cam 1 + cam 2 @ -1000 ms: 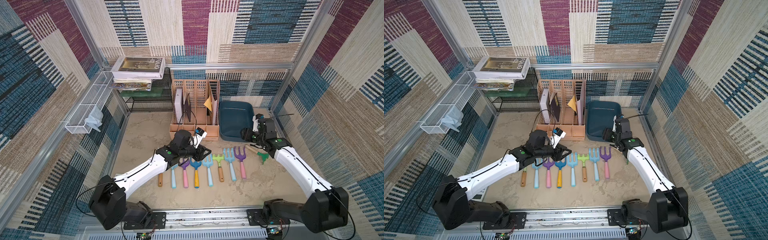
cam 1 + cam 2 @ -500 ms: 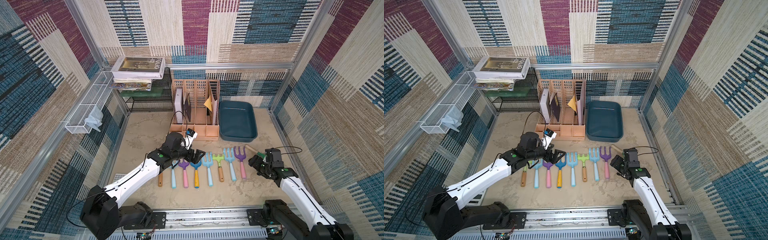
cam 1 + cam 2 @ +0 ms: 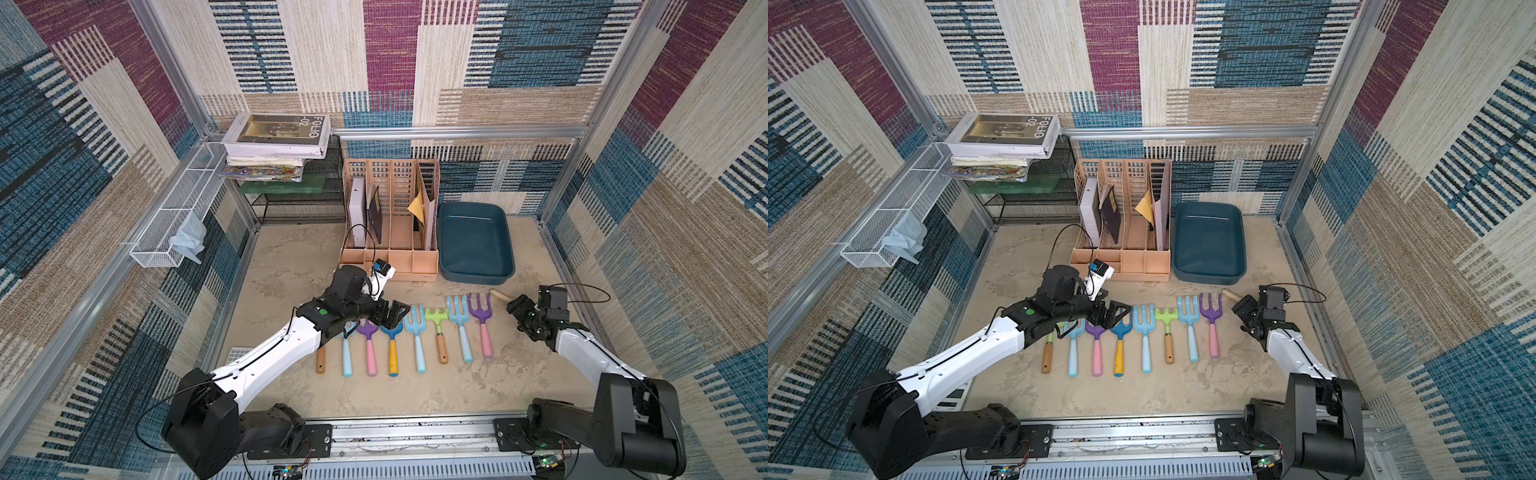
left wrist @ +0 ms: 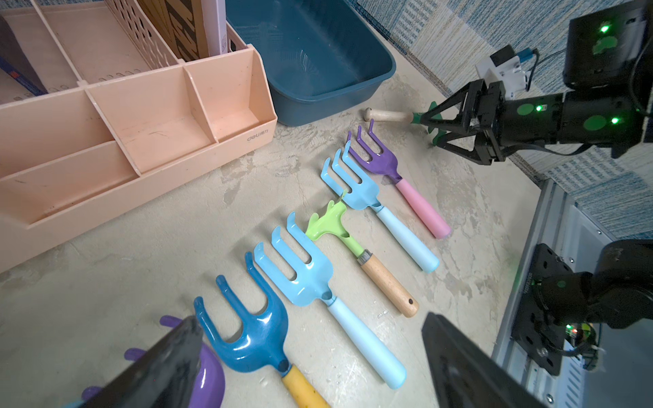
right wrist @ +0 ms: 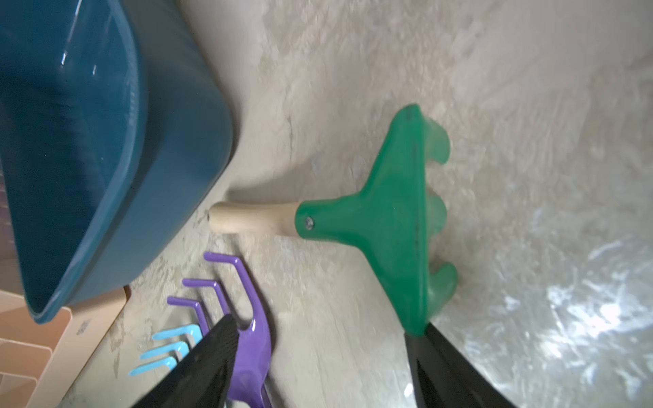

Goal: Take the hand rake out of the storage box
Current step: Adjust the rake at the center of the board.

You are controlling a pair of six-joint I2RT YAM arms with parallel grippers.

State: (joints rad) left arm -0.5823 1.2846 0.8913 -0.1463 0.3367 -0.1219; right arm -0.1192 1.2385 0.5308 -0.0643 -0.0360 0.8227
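Storage box (image 3: 475,245): shallow dark teal tub, rounded corners, upright on the tabletop (image 3: 291,266). Hand rake (image 5: 381,219): green three-tined head, pale wooden handle. It lies flat outside the box, tines down, handle end just beside the box's near corner.

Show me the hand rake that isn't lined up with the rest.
The dark green rake with the pale wooden handle: it lies crosswise beside the storage box, while the other rakes lie parallel in a row.

Lab robot test cell: alu frame (image 3: 457,132) w/ patterned wall panels (image 3: 390,41), base rail (image 3: 415,434).
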